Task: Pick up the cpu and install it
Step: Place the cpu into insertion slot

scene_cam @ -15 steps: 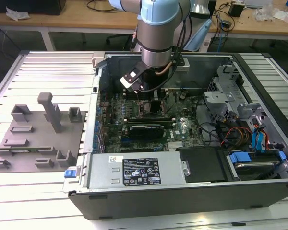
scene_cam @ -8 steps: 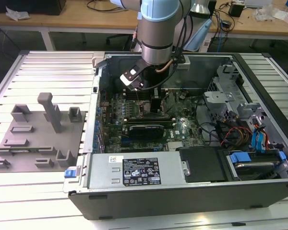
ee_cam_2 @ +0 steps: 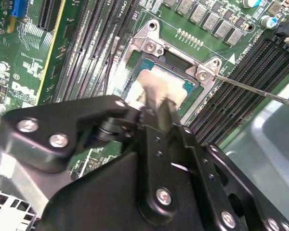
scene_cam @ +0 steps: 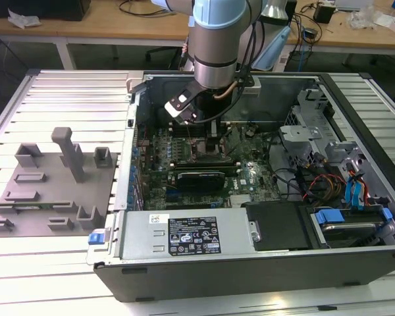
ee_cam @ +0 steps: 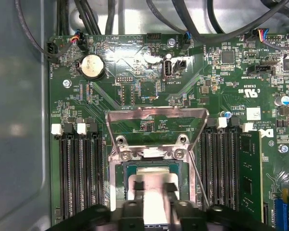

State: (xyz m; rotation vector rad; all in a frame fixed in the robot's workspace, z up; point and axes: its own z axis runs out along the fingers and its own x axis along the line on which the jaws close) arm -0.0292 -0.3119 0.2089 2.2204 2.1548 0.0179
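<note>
Open computer case (scene_cam: 250, 263): dark sheet-metal box lying on a ribbed pale metal table (scene_cam: 52, 276). My arm reaches down into it near the middle.

Grey tray (scene_cam: 26, 210): matte plastic slab with upright blocks, on the table at the exterior view's left, well apart from my gripper.

Motherboard (ee_cam: 135, 96): green, flat, densely printed and studded with small parts. Long black memory slots (ee_cam: 82, 168) run in rows either side of the socket.

Socket (ee_cam: 156, 153): square frame of bright, stamped metal with screw heads at its corners. Its hinged plate (ee_cam: 156, 115) is swung open and stands raised at an angle.

My gripper (ee_cam: 153, 192): black, angular body with bolted joints, directly over the socket. It is not clamped; I cannot tell whether it is closing.

The cpu (ee_cam_2: 176, 84): thin flat square, pale silver-grey satin top, lying inside the socket frame just under my gripper, level with the board in both wrist views.

Coin cell (ee_cam: 92, 66): round, shiny, in a black holder.
</note>
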